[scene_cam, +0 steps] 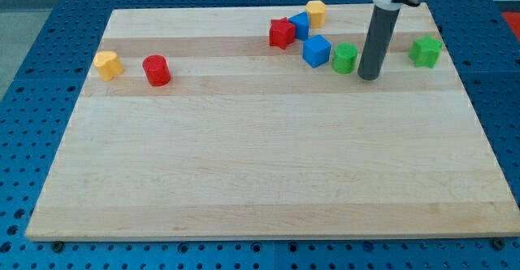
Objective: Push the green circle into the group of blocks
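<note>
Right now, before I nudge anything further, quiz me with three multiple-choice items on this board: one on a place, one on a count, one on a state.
1. Where is my tip relative to the green circle?
A. Just to its right in the view
B. Far to its left
C. Below it, near the board's bottom edge

2. How many blue blocks are on the board?
A. One
B. Two
C. Four

3. How does the green circle stand to the nearer blue cube?
A. Stacked on top of it
B. Right beside it, at the group's edge
C. Across the board from it

Answers:
1. A, the rod's end sits close by the circle's right side.
2. B, the nearer cube plus another blue block behind the red block.
3. B, the two sit side by side; whether they touch is unclear.
</note>
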`<state>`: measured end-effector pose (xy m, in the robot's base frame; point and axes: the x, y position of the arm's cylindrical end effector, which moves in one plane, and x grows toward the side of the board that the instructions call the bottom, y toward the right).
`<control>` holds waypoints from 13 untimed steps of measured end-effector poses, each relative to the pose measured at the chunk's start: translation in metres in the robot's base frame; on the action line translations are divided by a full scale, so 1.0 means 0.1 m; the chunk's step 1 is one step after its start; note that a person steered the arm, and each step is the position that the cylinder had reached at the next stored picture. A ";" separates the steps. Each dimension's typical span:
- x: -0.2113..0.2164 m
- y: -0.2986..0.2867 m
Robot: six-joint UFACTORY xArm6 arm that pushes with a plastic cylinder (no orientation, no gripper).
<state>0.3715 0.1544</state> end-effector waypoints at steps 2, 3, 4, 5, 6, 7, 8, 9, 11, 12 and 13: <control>0.00 -0.15; -0.04 -0.51; -0.09 -0.89; -0.25 -1.26; -0.48 -1.59; -0.61 -1.80; -0.32 -1.63; 0.00 -1.39; 0.33 -0.78; 0.20 -0.56; 0.09 -0.35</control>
<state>0.3802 0.1194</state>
